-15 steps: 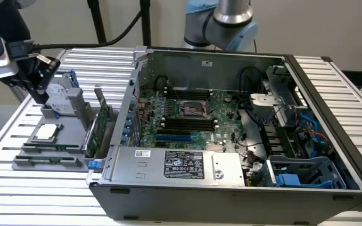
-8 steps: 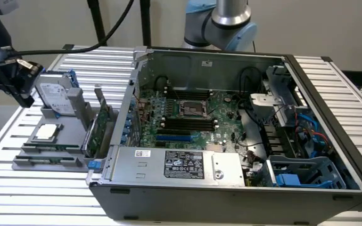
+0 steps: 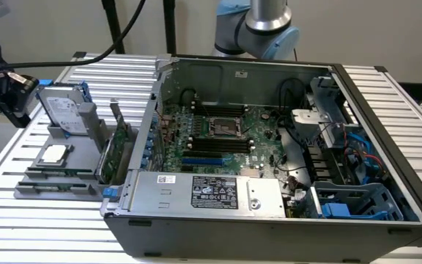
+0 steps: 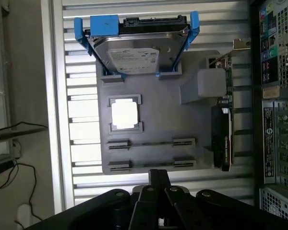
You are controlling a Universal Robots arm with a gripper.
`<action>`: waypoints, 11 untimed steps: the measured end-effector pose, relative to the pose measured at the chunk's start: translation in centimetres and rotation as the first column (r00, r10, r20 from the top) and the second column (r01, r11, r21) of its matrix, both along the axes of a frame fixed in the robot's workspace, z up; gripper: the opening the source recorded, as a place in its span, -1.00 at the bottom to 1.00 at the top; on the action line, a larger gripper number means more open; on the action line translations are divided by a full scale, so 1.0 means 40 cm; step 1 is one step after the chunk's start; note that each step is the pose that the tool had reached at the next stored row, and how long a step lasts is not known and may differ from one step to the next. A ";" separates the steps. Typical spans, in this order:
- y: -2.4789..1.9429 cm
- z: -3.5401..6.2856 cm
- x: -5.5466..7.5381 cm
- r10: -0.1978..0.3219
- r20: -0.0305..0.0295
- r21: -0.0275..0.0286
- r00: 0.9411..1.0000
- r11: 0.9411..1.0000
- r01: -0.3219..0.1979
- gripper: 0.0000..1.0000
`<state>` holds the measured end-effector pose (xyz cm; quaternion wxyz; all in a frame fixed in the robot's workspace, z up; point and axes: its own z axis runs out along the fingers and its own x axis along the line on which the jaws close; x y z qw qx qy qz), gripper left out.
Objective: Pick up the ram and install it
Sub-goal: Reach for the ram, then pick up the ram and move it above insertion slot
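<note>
Two rams sit edge-up in the tray (image 4: 153, 110), lengthwise toward the case (image 4: 278, 120); jaws closed.

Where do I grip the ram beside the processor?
Take the ram by the bare middle of its top edge, between the two end clips, coming straight down from above and pinching across its thin faces. It appears to stand on its long edge in the gray holder, leaving little else exposed.

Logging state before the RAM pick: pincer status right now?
Pincer: closed; it hangs over the grey parts tray.
</note>
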<state>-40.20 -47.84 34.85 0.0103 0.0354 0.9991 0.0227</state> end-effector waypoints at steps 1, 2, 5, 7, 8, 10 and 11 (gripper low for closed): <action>0.000 0.000 0.000 0.000 0.000 0.000 1.000 1.000 0.000 -1.00; 0.000 0.000 0.000 0.000 0.000 0.000 1.000 1.000 0.000 -1.00; 0.000 0.000 0.000 0.000 0.000 0.000 1.000 1.000 0.000 -1.00; 0.000 0.000 0.000 0.000 0.000 0.000 1.000 1.000 0.000 -1.00; 0.000 0.000 0.000 0.000 0.000 0.000 1.000 1.000 0.000 -1.00; 0.000 0.000 0.000 0.000 0.000 0.000 1.000 1.000 0.000 -1.00; 0.000 0.000 0.000 0.000 0.000 0.000 1.000 1.000 0.000 -1.00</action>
